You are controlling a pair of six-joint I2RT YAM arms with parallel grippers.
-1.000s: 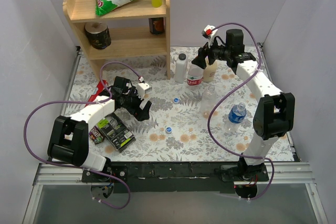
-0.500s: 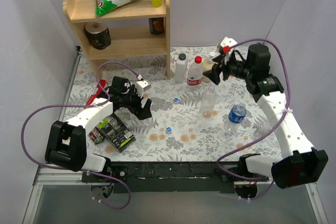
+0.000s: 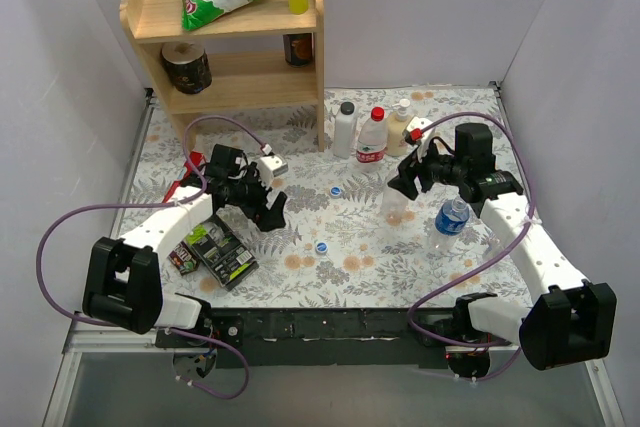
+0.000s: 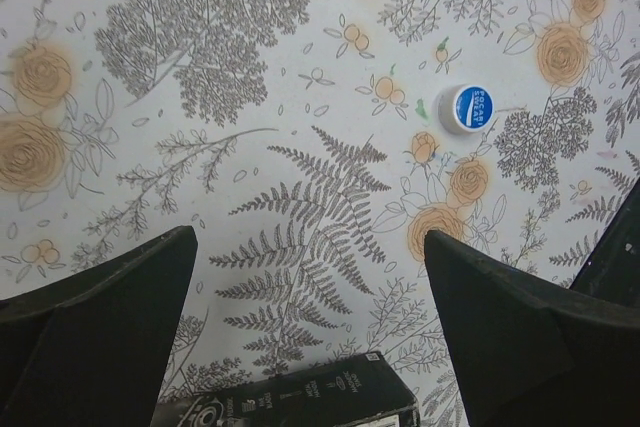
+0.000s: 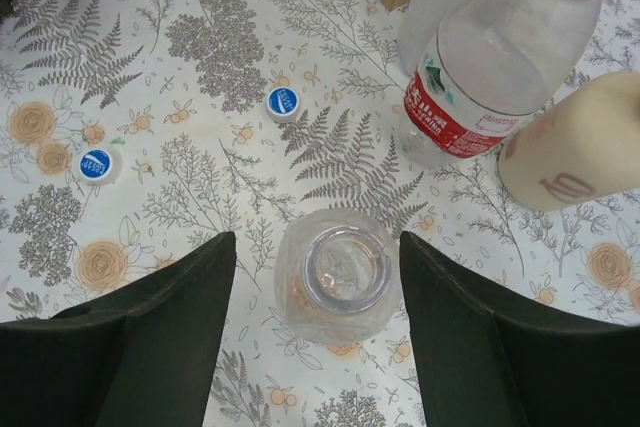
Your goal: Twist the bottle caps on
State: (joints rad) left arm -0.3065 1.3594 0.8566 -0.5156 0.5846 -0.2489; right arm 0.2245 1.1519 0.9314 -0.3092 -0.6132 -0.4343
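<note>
Two blue bottle caps (image 3: pixel 336 190) (image 3: pixel 322 246) lie loose on the floral mat. In the right wrist view these caps (image 5: pixel 284 101) (image 5: pixel 96 164) sit left of a clear uncapped bottle (image 5: pixel 335 272). My right gripper (image 5: pixel 318 247) is open and straddles that bottle's neck, with a gap on each side. A red cap (image 3: pixel 377 113) sits on a clear bottle (image 3: pixel 372 137) at the back. My left gripper (image 3: pixel 268 209) is open and empty over the mat, and its wrist view shows one blue cap (image 4: pixel 467 108) ahead to the right.
A white bottle (image 3: pixel 345 129) and a cream bottle (image 3: pixel 400 127) flank the red-capped one. A blue-labelled bottle (image 3: pixel 450 222) stands right of the uncapped one. Black boxes (image 3: pixel 220 250) lie by the left arm. A wooden shelf (image 3: pixel 230 57) stands at the back left.
My right gripper left the red-capped bottle at the back and came forward and down over the uncapped clear bottle. The left arm shifted only slightly.
</note>
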